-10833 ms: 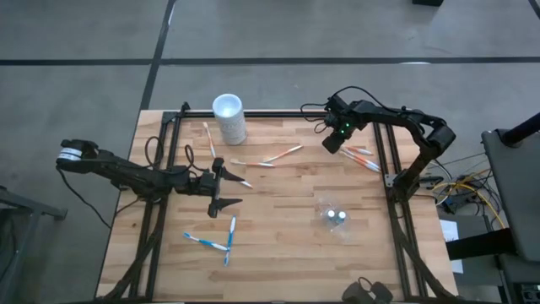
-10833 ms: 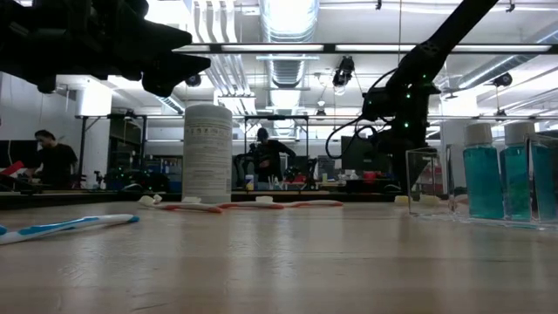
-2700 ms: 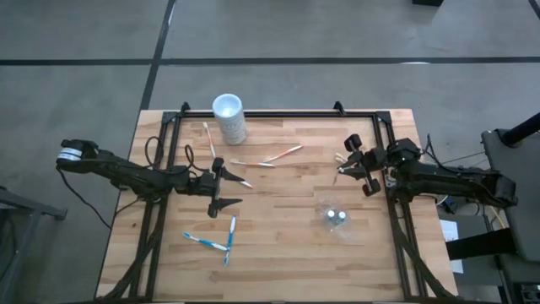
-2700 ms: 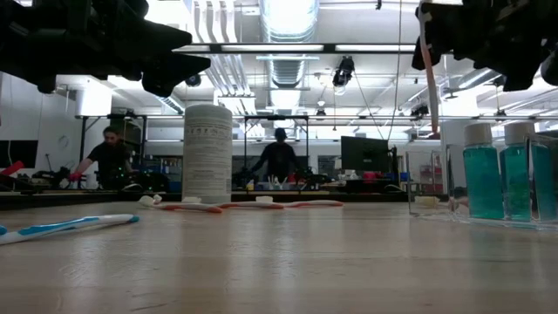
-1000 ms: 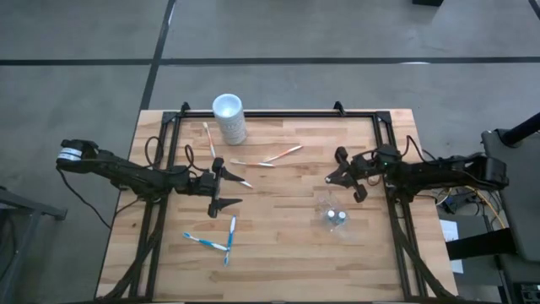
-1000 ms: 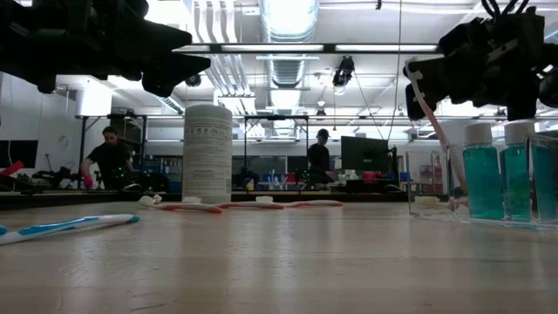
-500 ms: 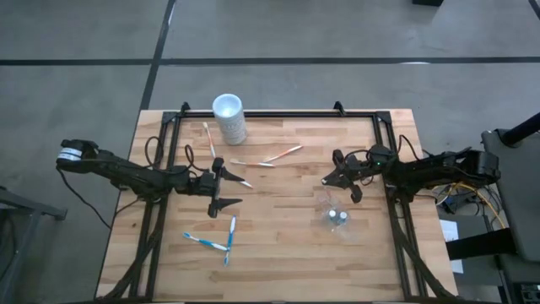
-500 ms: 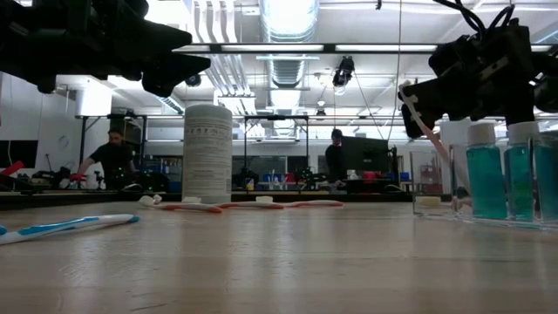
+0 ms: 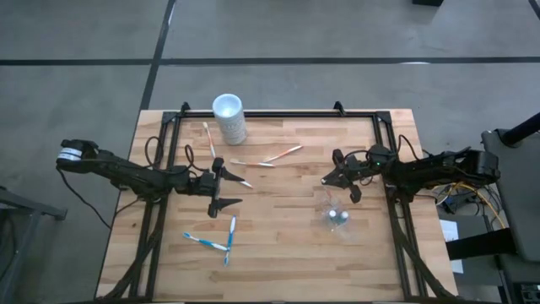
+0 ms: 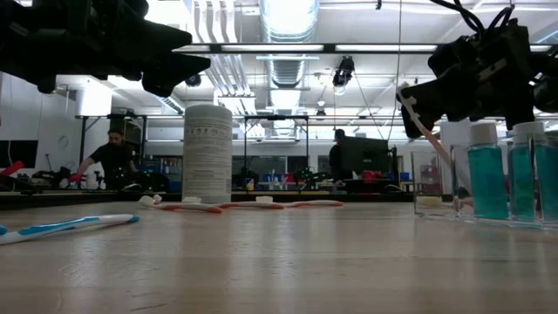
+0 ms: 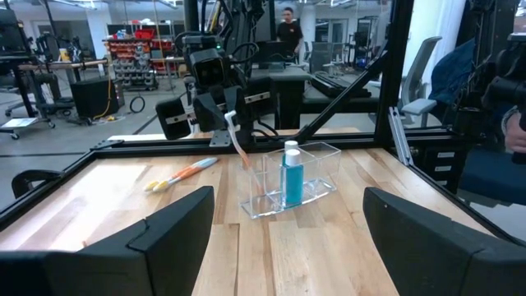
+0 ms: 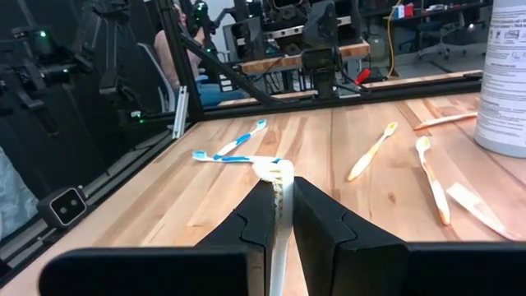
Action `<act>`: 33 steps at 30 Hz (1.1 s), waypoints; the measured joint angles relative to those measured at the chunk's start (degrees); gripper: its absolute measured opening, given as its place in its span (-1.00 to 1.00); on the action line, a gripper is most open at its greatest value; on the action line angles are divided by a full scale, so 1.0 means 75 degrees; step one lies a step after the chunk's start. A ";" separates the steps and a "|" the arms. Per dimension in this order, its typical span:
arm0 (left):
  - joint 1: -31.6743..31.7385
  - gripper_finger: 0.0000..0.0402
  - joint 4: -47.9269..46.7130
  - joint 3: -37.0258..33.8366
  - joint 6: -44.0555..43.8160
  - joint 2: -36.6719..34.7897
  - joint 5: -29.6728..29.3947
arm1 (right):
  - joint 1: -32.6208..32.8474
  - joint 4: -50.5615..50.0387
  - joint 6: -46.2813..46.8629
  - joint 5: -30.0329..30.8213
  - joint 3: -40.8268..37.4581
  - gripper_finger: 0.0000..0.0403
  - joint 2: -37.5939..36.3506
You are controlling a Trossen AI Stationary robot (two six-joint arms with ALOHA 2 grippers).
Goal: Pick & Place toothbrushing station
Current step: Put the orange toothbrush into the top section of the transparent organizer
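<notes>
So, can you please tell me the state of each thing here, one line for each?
Right pincer: shut on an orange-and-white toothbrush, held tilted with its lower end inside the clear holder.
Left pincer: open, empty, above the table.
Clear holder: upright, with capped teal bottles inside.
White cup: upright.
Blue-and-white toothbrushes: lying flat on the table.
Other orange-and-white toothbrushes: lying flat on the table.

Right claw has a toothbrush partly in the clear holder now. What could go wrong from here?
1. The right claw pinches the orange-and-white toothbrush near its head, and it hangs tilted; the lower end could catch the clear holder wall.
2. The light holder might get nudged or tipped.
3. The open left claw waits mid-table near two blue-and-white toothbrushes, well away, so a clash looks unlikely.
</notes>
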 joint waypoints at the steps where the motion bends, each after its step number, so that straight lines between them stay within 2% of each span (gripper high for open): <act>1: 0.0001 0.59 0.0000 0.0000 -0.0001 -0.0001 -0.0003 | 0.0001 0.0018 0.0000 0.0001 0.0003 -0.84 0.0001; 6: -0.0001 0.59 0.0002 0.0000 -0.0002 0.0002 -0.0001 | -0.0001 0.0090 0.0032 0.0001 0.0003 -0.81 0.0001; 18: 0.0000 0.59 0.0000 -0.0001 -0.0003 0.0002 -0.0003 | -0.0001 0.0136 0.0029 -0.0001 0.0006 -0.59 0.0001; 33: 0.0002 0.59 -0.0001 0.0000 0.0000 0.0002 0.0000 | -0.0001 0.0343 0.0028 0.0321 0.0009 -0.62 0.0001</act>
